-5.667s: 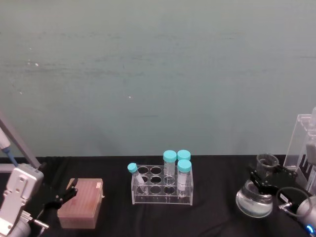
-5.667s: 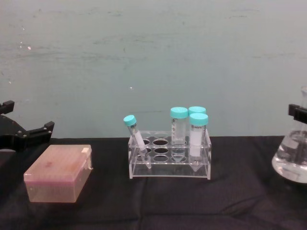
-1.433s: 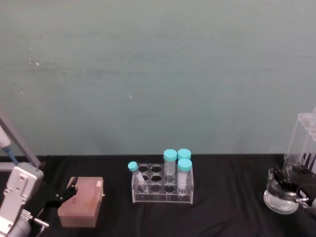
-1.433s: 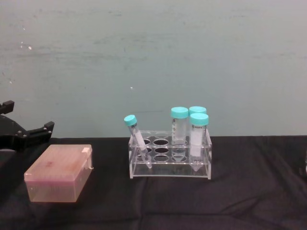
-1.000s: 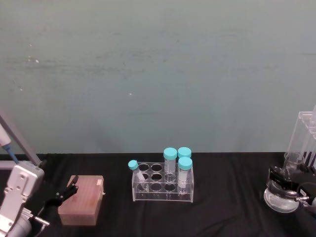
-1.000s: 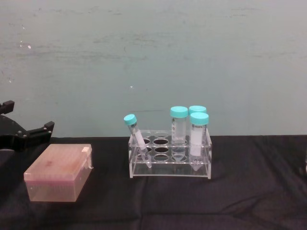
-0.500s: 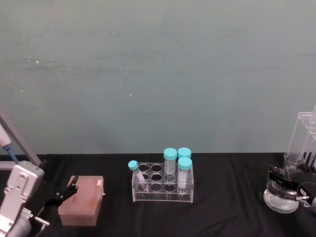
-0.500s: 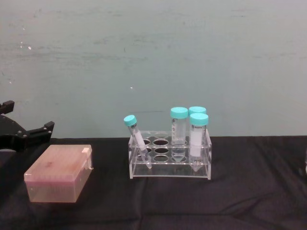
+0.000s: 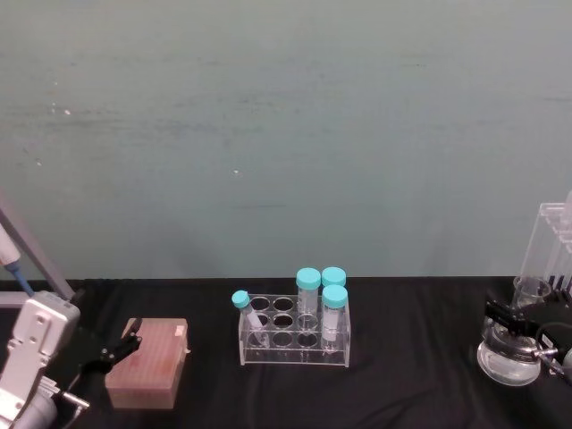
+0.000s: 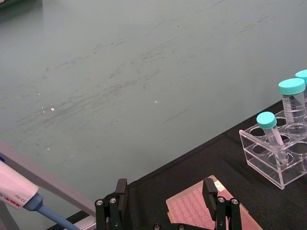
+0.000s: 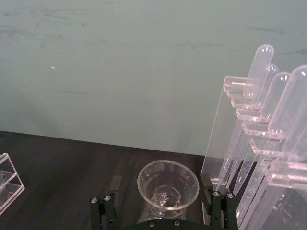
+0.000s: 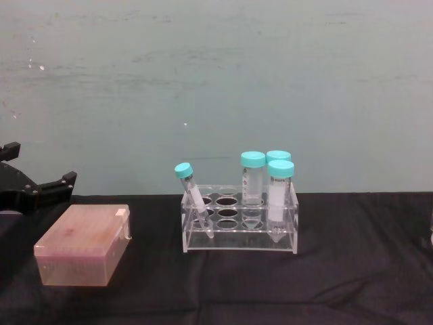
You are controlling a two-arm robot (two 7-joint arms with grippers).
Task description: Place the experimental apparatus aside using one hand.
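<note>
The conical glass flask point(image 9: 508, 362) stands on the black cloth at the far right, close beside the tall clear acrylic stand point(image 9: 547, 255). My right gripper point(image 9: 514, 320) is around the flask's neck, open. In the right wrist view the flask's mouth point(image 11: 168, 184) sits between the fingers point(image 11: 114, 188) of the right gripper point(image 11: 160, 183) with a gap on at least one side. Long round-ended tubes point(image 11: 283, 110) hang in the stand point(image 11: 225, 134) right next to it. My left gripper point(image 9: 116, 344) is parked open at the far left.
A clear rack with teal-capped tubes point(image 9: 295, 332) point(image 12: 239, 223) stands mid-table. A pink tip box point(image 9: 147, 362) point(image 12: 82, 244) lies at the left, just under the left gripper point(image 10: 165, 194) point(image 12: 40, 189). A pipette point(image 10: 14, 189) leans at the far left.
The right gripper has carried the flask rightward to beside the acrylic stand, out of the chest view. In the last half second its fingers have eased off the neck. The left arm has not moved.
</note>
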